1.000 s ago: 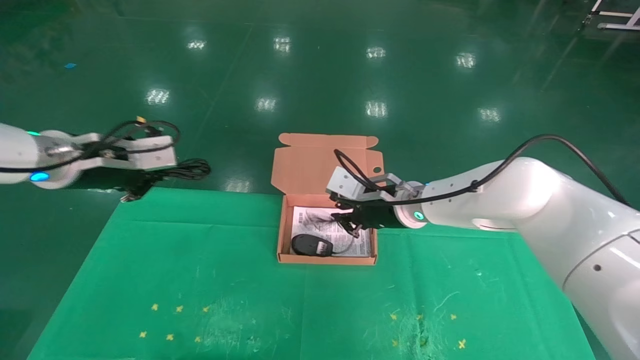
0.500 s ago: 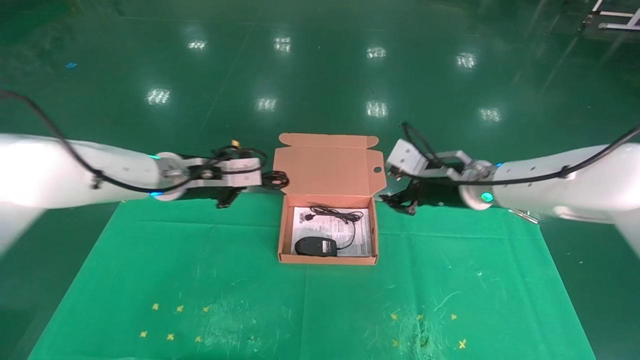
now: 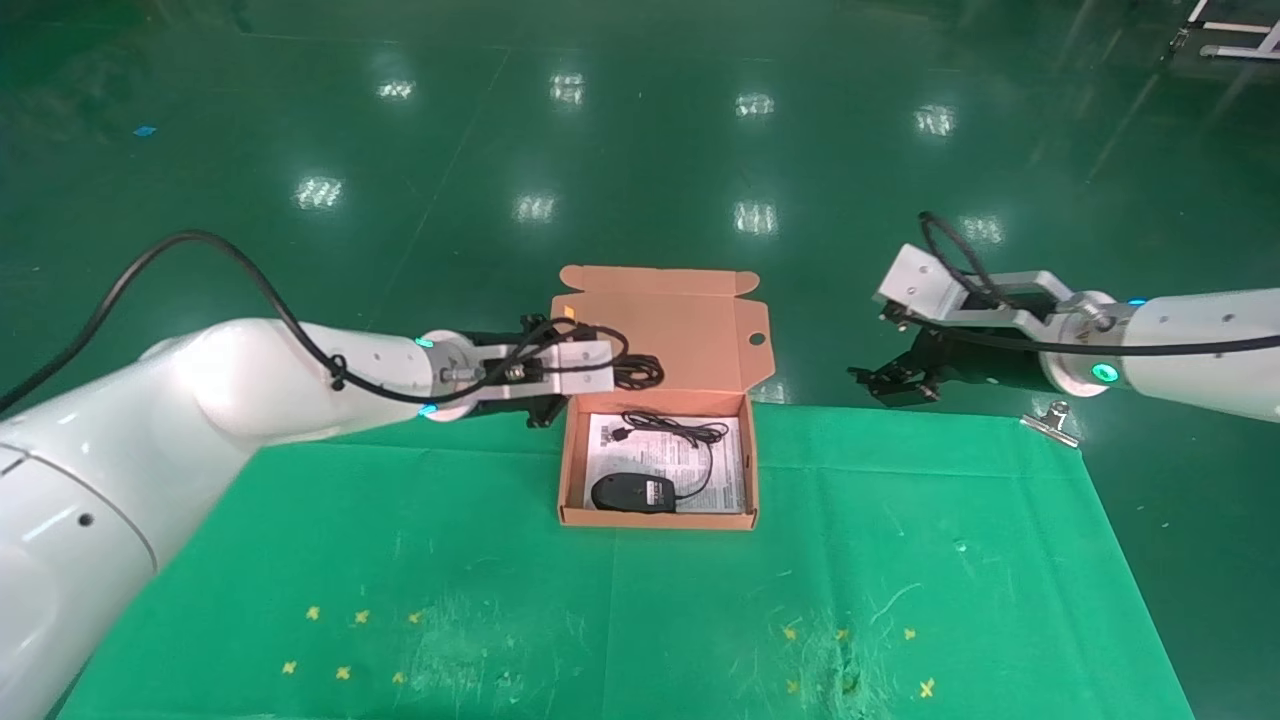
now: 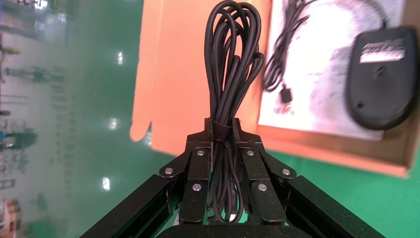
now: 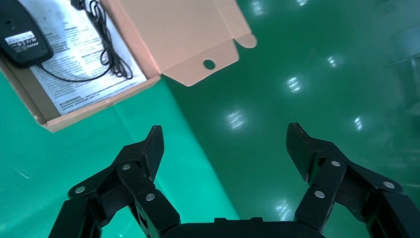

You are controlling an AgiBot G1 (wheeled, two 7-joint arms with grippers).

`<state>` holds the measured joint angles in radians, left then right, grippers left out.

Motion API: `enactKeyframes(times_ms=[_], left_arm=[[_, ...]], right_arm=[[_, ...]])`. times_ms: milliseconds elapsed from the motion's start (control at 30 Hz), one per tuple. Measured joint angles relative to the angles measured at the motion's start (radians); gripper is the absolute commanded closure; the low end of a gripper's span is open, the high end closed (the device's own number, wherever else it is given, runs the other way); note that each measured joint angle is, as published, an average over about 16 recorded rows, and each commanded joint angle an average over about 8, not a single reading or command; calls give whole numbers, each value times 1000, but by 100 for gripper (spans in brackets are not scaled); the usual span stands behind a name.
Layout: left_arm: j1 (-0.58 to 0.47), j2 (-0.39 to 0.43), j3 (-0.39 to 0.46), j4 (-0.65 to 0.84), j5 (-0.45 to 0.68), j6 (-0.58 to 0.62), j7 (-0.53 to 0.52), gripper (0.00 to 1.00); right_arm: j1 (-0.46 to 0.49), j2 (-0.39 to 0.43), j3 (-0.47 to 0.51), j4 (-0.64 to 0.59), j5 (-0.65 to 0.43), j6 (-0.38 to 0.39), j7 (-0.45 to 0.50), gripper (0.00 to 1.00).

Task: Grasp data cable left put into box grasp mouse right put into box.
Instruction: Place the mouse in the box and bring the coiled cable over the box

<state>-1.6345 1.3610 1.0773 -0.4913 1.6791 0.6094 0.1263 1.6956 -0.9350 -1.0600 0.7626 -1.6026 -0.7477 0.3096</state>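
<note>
Pinching the thin black looped data cable (image 4: 232, 64) mid-bundle, left gripper (image 4: 223, 133) at the salmon-orange cardboard box's (image 3: 572, 470) ten o'clock corner; loops projecting over the flap. Resting inside, small black oval mouse (image 3: 630, 493). Spread wide and empty, right gripper (image 5: 223, 148) off at three o'clock.

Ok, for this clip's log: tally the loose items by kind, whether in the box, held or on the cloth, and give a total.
Mouse: 1, the mouse, label side up in the box
Data cable: 1, the data cable, bundled in the left gripper
Printed sheet: 1, the printed sheet lining the box
Metal clip: 1, the metal clip at the cloth's far right corner
Total: 4
</note>
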Motion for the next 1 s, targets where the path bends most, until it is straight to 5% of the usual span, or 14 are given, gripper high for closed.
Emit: enactKeyframes(times_ms=[367, 633, 1000], left_arm=[[40, 9, 48, -21, -155, 3, 118, 98], [45, 11, 84, -28, -226, 7, 141, 0], [39, -15, 92, -46, -250, 25, 124, 0]], right_arm=[[-3, 51, -5, 78, -24, 4, 32, 0], [-5, 60, -10, 101, -39, 7, 53, 0], [-5, 61, -10, 106, -42, 7, 58, 0]])
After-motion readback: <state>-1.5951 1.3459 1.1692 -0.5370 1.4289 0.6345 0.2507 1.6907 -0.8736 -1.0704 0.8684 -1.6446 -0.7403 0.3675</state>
